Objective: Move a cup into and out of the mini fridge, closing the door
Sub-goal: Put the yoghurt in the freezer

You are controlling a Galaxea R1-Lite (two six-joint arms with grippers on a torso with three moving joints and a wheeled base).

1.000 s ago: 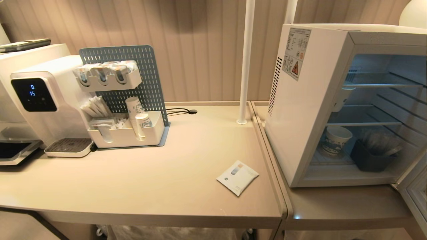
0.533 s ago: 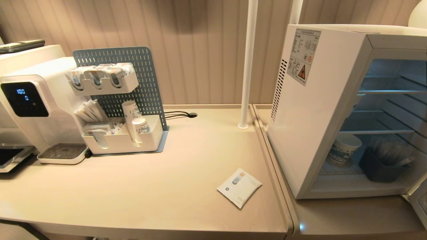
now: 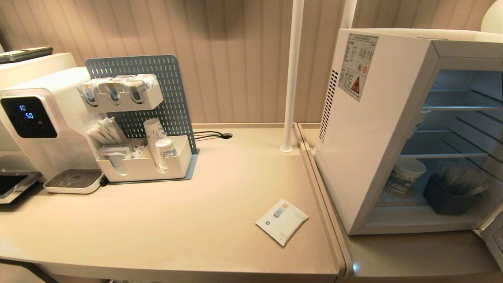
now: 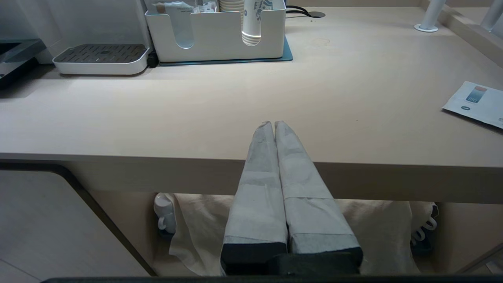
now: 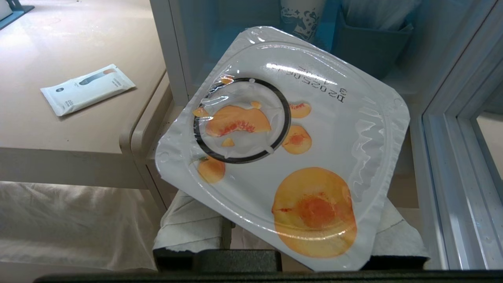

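White-wrapped right gripper [image 5: 275,236] has its jaws clamped on the cup [image 5: 281,145], near the open mini fridge [image 3: 377,129]. Left gripper [image 4: 274,125] sits by the counter [image 4: 196,114] edge, jaws pressed together, holding nothing.

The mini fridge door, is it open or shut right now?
Open: the door is swung aside at lower right, baring the mini fridge shelves and a paper cup.

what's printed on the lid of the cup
Orange peach pieces on white, with a black ring, on the cup; right wrist view.
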